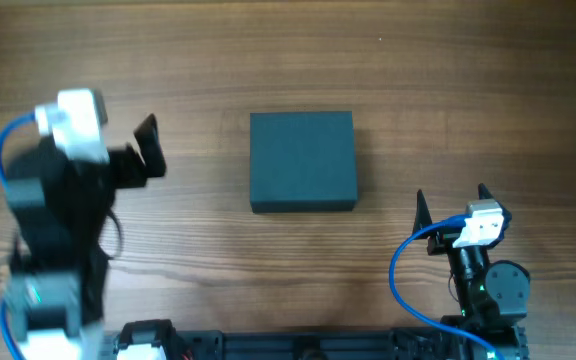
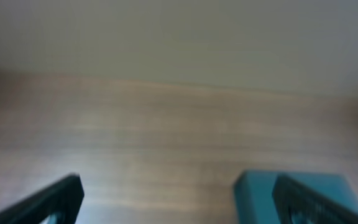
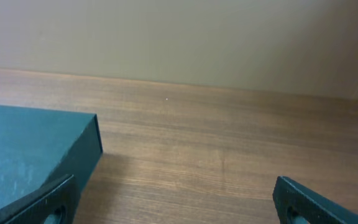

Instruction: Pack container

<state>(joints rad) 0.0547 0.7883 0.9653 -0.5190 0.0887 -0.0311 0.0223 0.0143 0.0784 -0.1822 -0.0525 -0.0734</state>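
Note:
The container is a dark teal-grey square box with its lid shut, in the middle of the wooden table. My left gripper is open and empty, raised to the left of the box. In the blurred left wrist view the box shows at the lower right, mostly behind the right finger. My right gripper is open and empty, right of and nearer than the box. In the right wrist view the box lies at the left, beside the left finger of the gripper.
The wooden table carries only the box in the overhead view. A pale wall stands behind the table's far edge. The arm bases and blue cables are along the near edge.

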